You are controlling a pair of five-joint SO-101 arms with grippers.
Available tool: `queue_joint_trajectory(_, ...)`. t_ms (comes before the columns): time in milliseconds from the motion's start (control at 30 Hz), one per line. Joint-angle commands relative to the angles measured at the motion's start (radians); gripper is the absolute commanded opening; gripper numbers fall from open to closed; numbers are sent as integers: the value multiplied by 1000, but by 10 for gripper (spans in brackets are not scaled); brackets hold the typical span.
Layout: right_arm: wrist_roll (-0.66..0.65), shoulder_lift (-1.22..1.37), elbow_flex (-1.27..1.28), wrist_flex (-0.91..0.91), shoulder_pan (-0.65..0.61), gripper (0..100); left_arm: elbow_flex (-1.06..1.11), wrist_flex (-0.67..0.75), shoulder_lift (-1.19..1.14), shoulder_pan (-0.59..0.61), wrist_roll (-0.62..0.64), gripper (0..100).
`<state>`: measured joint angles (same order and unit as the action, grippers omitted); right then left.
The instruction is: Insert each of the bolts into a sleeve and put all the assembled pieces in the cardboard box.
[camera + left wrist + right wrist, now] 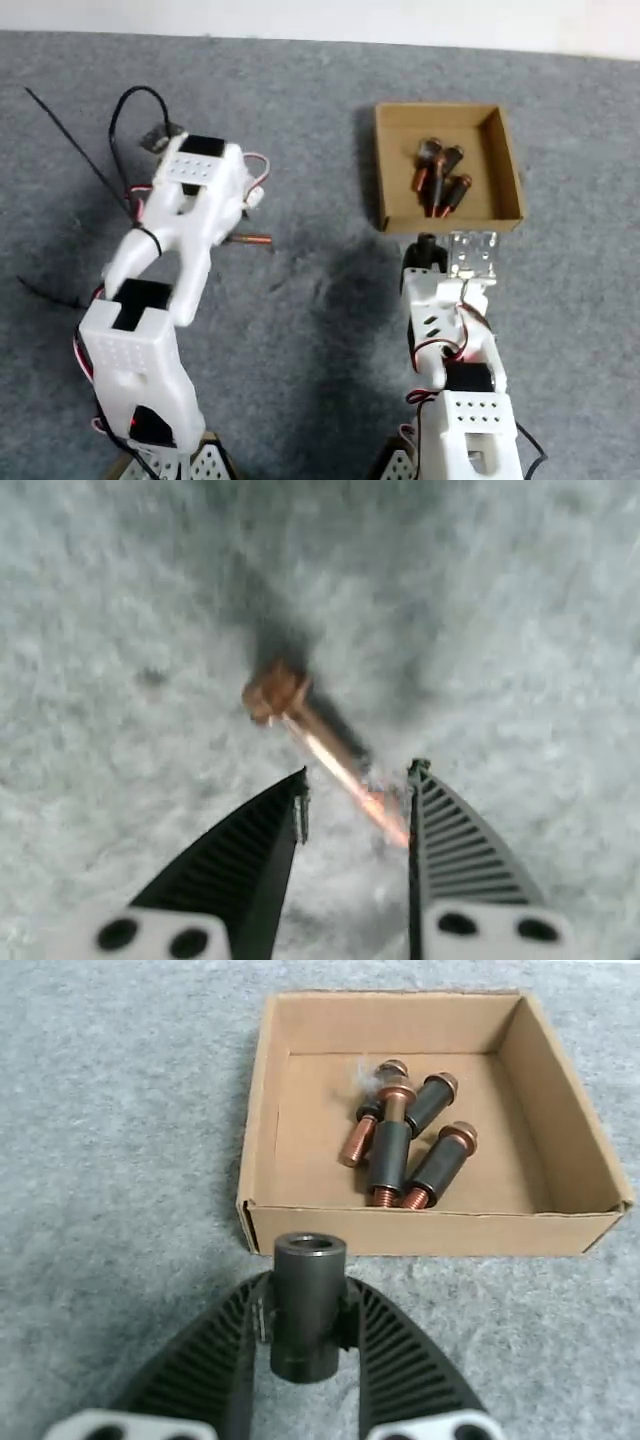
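Down on the grey carpet [120, 630], the left gripper [359, 772] has its 2 black fingers [455, 830] partly open, with a clear gap between the tips. A copper bolt [320, 742] lies slantwise in that gap. Its flanged head points away from the gripper and its threaded end sits just beside the inner edge of 1 finger; whether it touches that finger I cannot tell. Neither finger presses on the bolt.

The right gripper [308, 1295] is pinching a black sleeve [310, 1260] from both sides. The sleeve stands upright between the fingers with its open bore facing up, clear of the carpet's far side and just in front of the cardboard box [430, 1232]. It stands near the box's front wall, not over it.

Inside the box lie the assembled pieces [390, 1150], copper bolts seated in black sleeves and heaped together near the middle of the floor. 4 copper heads can be counted among them. From the high view, the loose bolt and the box are well apart.
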<state>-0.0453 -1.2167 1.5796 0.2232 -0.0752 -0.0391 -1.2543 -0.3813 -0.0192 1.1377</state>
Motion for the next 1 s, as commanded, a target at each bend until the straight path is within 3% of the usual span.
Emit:
queue_joint_trajectory(0,-12,-16,-15,-27,-10,4,-28,21,-27,25,11,162)
queue_joint_trajectory(367,-15,-16,-15,-27,-10,4,-38,31,-143,27,75,162)
queue_joint_trajectory(667,-17,-16,-15,-27,-10,4,36,141,-145,67,75,156)
queue_joint_trajectory(833,-17,-16,-13,-27,-10,4,38,137,-143,68,72,0)
queue_joint_trajectory(967,-17,-16,-13,-27,-10,4,39,135,-143,67,69,2)
